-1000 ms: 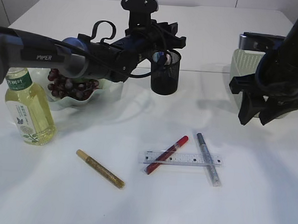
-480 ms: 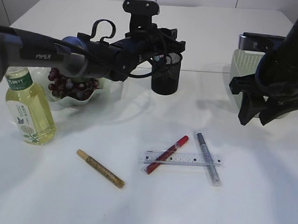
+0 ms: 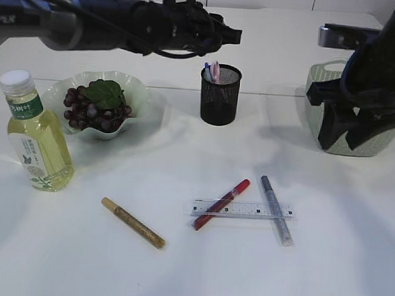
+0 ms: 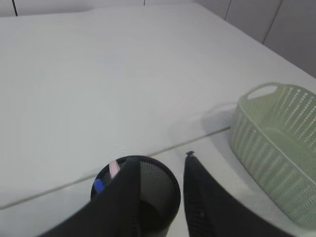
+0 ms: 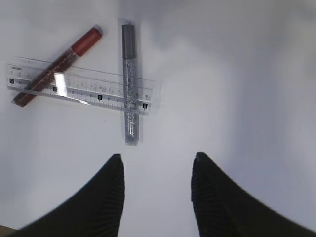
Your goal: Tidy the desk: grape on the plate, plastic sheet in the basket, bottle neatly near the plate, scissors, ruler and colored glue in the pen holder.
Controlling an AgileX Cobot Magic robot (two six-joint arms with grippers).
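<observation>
The black mesh pen holder (image 3: 220, 96) holds scissors with blue and pink handles (image 3: 211, 70). My left gripper (image 4: 160, 159) hangs open and empty high above it, at the top of the exterior view (image 3: 228, 35). A clear ruler (image 3: 239, 209) lies at mid-table, crossed by a red glue pen (image 3: 222, 203) and a silver one (image 3: 276, 210). A gold glue pen (image 3: 132, 223) lies further left. Grapes (image 3: 95, 109) sit on the green plate (image 3: 139, 92), the bottle (image 3: 36, 143) beside it. My right gripper (image 5: 158, 157) is open, right of the silver pen (image 5: 129, 84). The plastic sheet is out of view.
A pale green basket (image 3: 314, 88) stands at the right, partly behind my right arm; it also shows in the left wrist view as the basket (image 4: 276, 148). A seam in the white tabletop (image 3: 161, 88) runs behind the holder.
My left arm has risen a little, still well above the pen holder, leaving the scissor handles showing in the holder. The right arm has hardly moved.
</observation>
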